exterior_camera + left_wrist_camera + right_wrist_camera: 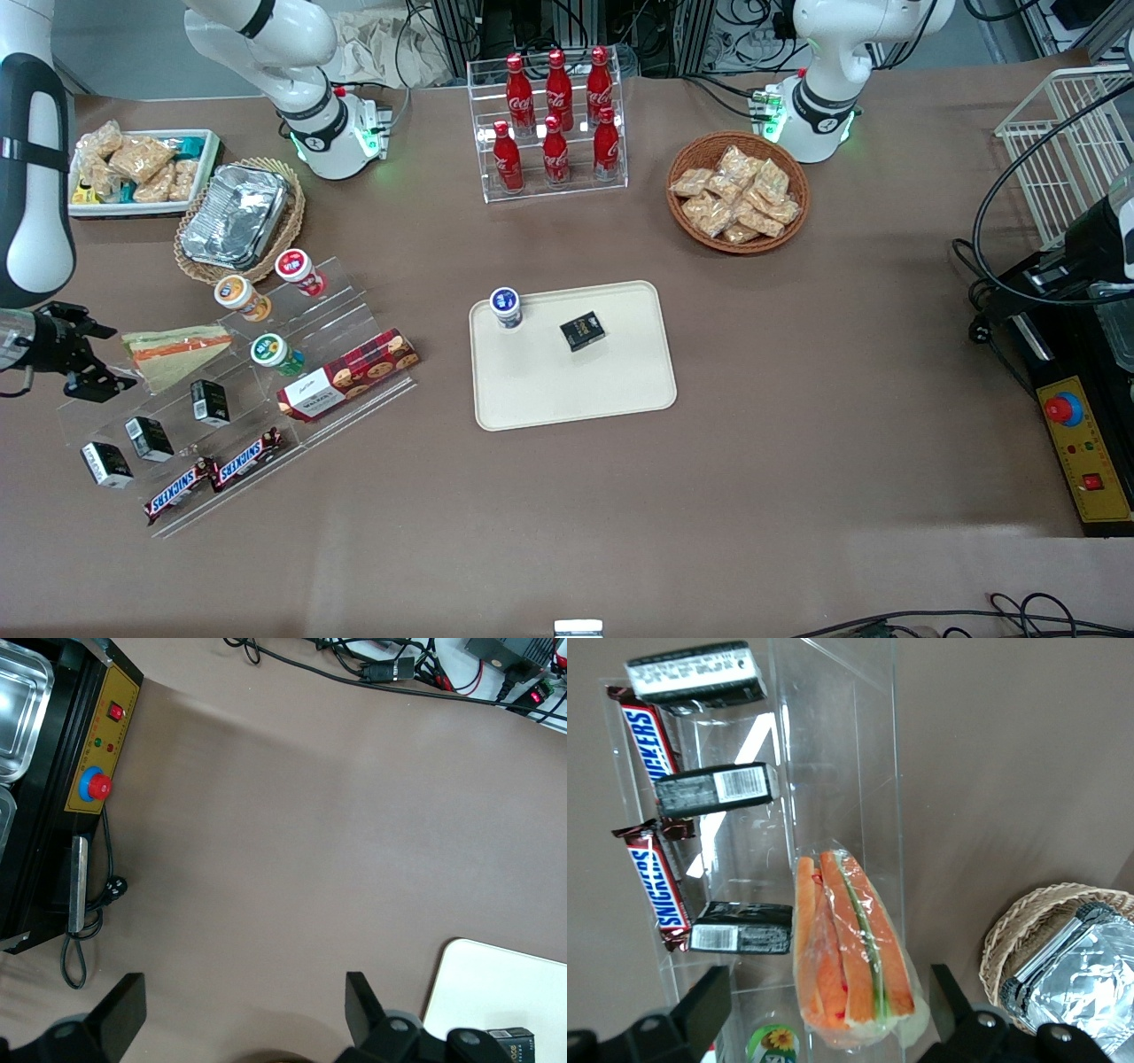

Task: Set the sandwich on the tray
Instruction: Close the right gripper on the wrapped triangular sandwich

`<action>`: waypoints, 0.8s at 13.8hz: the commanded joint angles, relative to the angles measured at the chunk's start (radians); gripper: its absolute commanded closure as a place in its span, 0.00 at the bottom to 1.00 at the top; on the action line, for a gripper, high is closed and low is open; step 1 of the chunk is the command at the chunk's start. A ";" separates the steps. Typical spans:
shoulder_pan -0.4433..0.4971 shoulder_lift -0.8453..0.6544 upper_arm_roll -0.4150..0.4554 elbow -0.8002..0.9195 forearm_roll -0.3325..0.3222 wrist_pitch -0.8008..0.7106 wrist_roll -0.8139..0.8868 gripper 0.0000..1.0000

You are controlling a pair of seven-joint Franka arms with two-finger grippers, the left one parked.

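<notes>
Brown tabletop holds a clear acrylic stepped rack point(221, 390) toward the working arm's end, with the sandwich point(174, 352) lying on its upper step. Just beside it hovers the gripper point(89, 359), fingers apart, gripping nothing. Mid-table, the tray point(620, 390) lies well apart.

front: high, looks down on whole table | right wrist: close over sandwich point(850, 948) | shared: sandwich point(175, 353)
</notes>
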 commanded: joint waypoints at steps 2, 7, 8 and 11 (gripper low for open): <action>0.006 -0.030 0.004 -0.077 0.015 0.070 0.036 0.01; 0.020 -0.030 0.006 -0.136 0.013 0.135 0.045 0.07; 0.020 -0.032 0.006 -0.151 0.012 0.138 0.045 0.12; 0.026 -0.043 0.006 -0.186 0.002 0.167 0.045 0.83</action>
